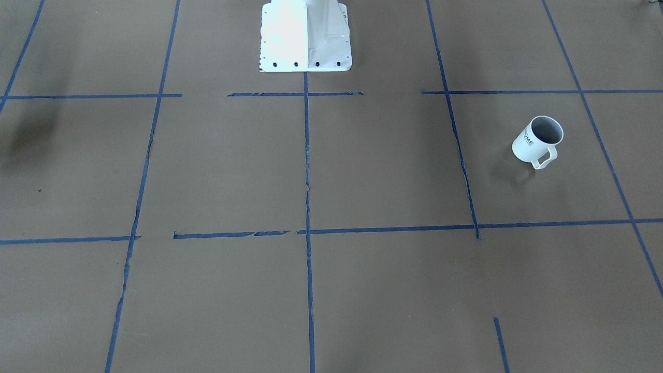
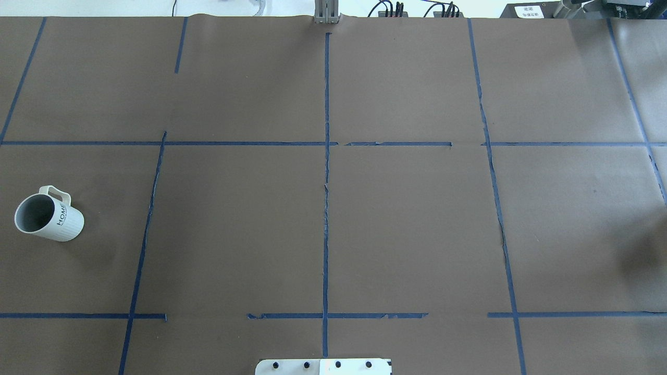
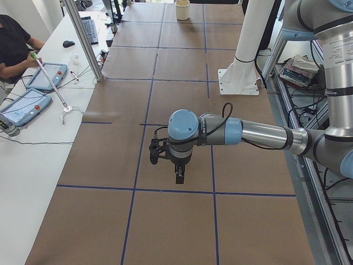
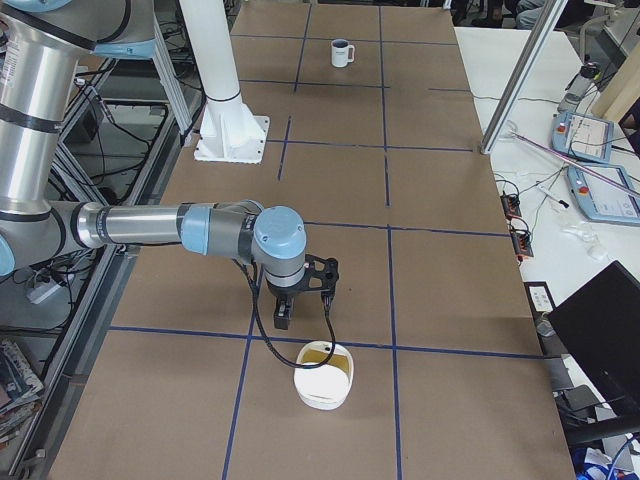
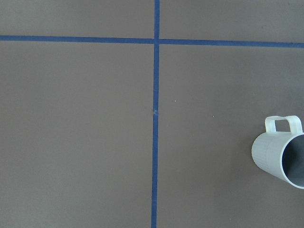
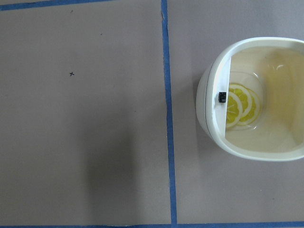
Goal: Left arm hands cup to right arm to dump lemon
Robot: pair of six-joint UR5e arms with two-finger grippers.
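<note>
So, the front camera shows only the white pedestal [image 1: 305, 36] at the top and the cup [image 1: 537, 141]. The cup sits on the robot's left of the pedestal, out toward the operators' side. It's a white ribbed mug, dark grey inside, with "HOME" on the wall and its loop handle pointing away from the pedestal.

Overhead shows the same layout. The table [image 2: 234, 234] is brown paper gridded with blue tape [image 2: 326, 208].

The left side view brings in the left arm [image 3: 259, 134], reaching out past the pedestal. The left gripper [image 3: 177, 174] hangs above the paper, and I can't tell if its fingers are apart or together. A person [image 3: 12, 47] sits at a white desk [image 3: 27, 165] with tablets [image 3: 25, 107].

The right side view has the cup upright, far beyond the pedestal. The right arm [image 4: 150, 225] is up close, with the right gripper [image 4: 290, 310] near a cream bowl [image 4: 322, 395]. Its state is unclear too.

The left wrist camera catches the cup at its right edge, beside a tape cross. The right wrist camera looks into the bowl, where lemon slices [image 6: 240, 107] lie.
</note>
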